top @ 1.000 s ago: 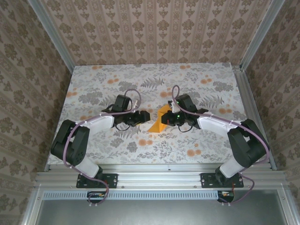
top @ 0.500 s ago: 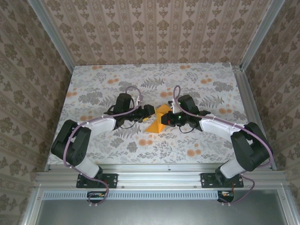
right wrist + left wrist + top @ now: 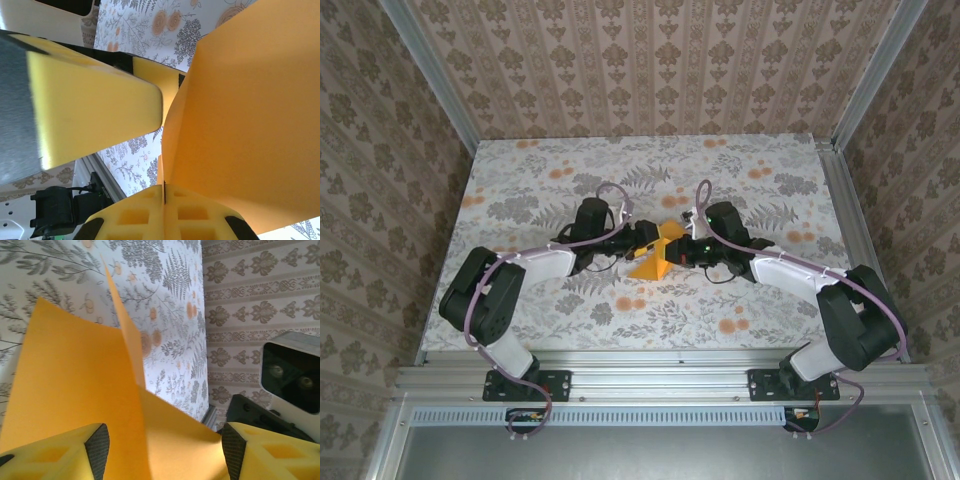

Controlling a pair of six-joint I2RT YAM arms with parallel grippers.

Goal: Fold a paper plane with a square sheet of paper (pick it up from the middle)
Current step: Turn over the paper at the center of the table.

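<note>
the two arms reach toward each other and meet near the middle of the table (image 3: 520, 190), which is covered by a grey floral cloth (image 3: 750, 160) with small orange blooms. between them is the orange paper (image 3: 653, 260), creased into a wedge with one flap lying toward the near edge and another standing up. the right hand (image 3: 673, 250) comes in from the right side; in its own wrist view the right hand (image 3: 164, 200) has its two yellow pads pressed together on a thin edge of the orange paper (image 3: 245, 115), which rises broad and bent above them. the left hand (image 3: 643, 238) comes in from the left side; seen from its wrist, the left hand (image 3: 160, 452) has its yellow fingers (image 3: 55, 455) spread apart, with the orange paper (image 3: 75, 375) and its upright fold between them. whether either pad touches the sheet cannot be told. one left finger (image 3: 95, 105) shows just beside the paper in the right wrist view. a white camera housing (image 3: 290, 375) shows beyond the paper, against the patterned wall (image 3: 250, 295).
</note>
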